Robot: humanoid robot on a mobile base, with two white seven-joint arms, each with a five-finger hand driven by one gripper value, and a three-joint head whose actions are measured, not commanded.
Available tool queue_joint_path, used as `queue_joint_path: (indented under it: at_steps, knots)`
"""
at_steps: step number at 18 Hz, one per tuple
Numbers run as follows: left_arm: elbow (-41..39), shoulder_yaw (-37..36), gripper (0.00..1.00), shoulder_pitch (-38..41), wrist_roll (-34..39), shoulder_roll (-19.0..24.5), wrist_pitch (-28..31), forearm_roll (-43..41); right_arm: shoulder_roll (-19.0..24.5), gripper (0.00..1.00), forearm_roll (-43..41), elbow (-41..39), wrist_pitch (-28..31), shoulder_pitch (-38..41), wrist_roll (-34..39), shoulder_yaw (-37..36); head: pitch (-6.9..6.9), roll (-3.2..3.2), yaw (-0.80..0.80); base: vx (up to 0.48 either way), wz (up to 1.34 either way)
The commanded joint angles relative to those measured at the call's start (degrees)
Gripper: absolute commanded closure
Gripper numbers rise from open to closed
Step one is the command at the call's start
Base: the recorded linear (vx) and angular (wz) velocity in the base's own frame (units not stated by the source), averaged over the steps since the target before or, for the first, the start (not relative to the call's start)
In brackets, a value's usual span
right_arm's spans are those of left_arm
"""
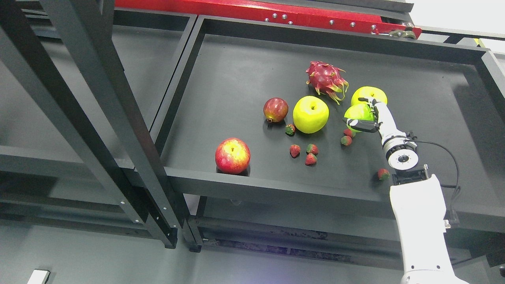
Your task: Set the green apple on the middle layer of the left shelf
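The right hand (366, 115) is closing its fingers around the round, glossy green apple (358, 115) on the right-hand black shelf tray (236, 71), so carrying it far leftward to the left shelf's middle layer (47, 118) is remaining.

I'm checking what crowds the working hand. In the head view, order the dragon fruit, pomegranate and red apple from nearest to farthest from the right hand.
Measured from the right hand, whose fingers close on a green apple:
1. Dragon fruit, just up and left of the hand.
2. Pomegranate, further left, past the big yellow-green apple.
3. Red apple, far left at the shelf's front edge.
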Motion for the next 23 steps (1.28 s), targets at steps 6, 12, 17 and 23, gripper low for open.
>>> queue_joint_path:
  at_steps: [6, 12, 17, 23]
  knots:
    - [0.0, 0.0, 0.0, 0.0, 0.05, 1.0, -0.02, 0.0, 1.08, 0.0, -4.28, 4.06, -7.25, -0.42, -2.71, -3.92, 0.0, 0.0, 0.0, 0.042, 0.0]
    - [0.0, 0.0, 0.0, 0.0, 0.05, 1.0, -0.02, 0.0, 5.02, 0.0, -13.27, 0.73, -12.83, 0.54, -8.86, -6.67, 0.0, 0.0, 0.0, 0.0, 0.0]
    - [0.0, 0.0, 0.0, 0.0, 0.05, 1.0, -0.02, 0.0, 6.68, 0.0, -14.93, -10.87, -8.96, 5.63, -16.6, -4.84, 0.0, 0.0, 0.0, 0.0, 0.0]
    - [0.0, 0.0, 0.0, 0.0, 0.05, 1.0, -0.02, 0.0, 6.68, 0.0, -16.08, -19.22, -9.57, 13.98, -17.14, -3.06, 0.0, 0.0, 0.0, 0.0, 0.0]
